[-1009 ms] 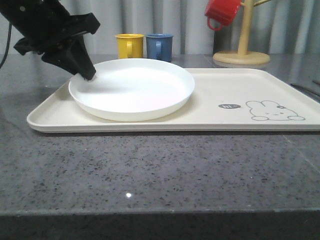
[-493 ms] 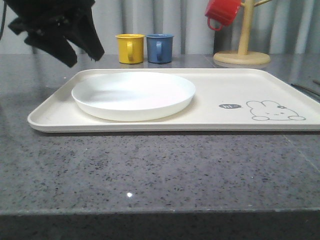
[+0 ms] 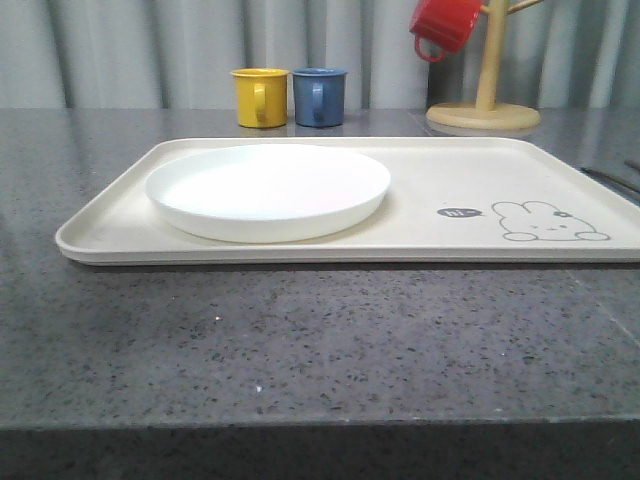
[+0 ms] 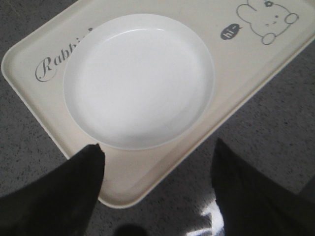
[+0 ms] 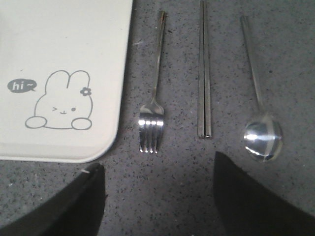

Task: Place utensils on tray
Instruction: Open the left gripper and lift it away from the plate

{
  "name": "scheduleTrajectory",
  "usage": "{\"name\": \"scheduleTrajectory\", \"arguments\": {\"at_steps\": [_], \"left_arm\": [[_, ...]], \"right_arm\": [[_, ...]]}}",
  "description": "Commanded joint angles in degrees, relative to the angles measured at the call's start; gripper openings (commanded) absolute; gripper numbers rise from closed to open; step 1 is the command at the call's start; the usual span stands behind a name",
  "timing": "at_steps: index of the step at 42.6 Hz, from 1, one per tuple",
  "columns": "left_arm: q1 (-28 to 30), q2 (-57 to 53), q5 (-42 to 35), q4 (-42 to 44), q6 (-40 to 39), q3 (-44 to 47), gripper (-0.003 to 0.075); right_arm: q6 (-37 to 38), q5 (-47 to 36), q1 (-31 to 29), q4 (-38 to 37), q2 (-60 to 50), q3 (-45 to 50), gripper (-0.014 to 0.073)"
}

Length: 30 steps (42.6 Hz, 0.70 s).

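right fingers (image 5: 157,196) spread, hovering nearest the fork (image 5: 151,105) lying on the surface beside the tray (image 5: 74,39); chopsticks (image 5: 204,73) and spoon (image 5: 261,128) beyond. descend centred on fork handle. left fingers (image 4: 157,191) spread above plate (image 4: 139,81) sitting on tray.

A staged kitchen-style test bench: speckled grey stone counter (image 3: 320,350), wooden mug tree (image 3: 485,95) (plain grey curtain (image 3: 120,50) behind).
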Motion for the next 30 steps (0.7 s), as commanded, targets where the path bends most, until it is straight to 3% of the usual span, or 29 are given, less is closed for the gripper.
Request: {"name": "scheduleTrajectory", "arguments": {"at_steps": [1,16,23,30], "left_arm": [[-1.2,-7.5,-3.5,0.6,-1.8,3.2,0.045],[-1.2,-25.1,-3.5,0.0,-1.8,15.6,0.045],[-1.2,-27.6,-2.6,0.0,-1.8,16.4,0.045],[-1.2,-27.7,-2.7,0.0,-1.8,16.4,0.045]], "right_arm": [[-0.7,-3.3,-0.2,-0.6,0.2,-2.0,0.0499],[-0.7,-3.5,-0.2,0.0,0.2,-2.0,0.0499],[-0.7,-3.3,-0.2,0.0,1.1,-3.2,0.0498],[-0.7,2.9,-0.2,0.0,7.8,-10.0,0.0498]]}}
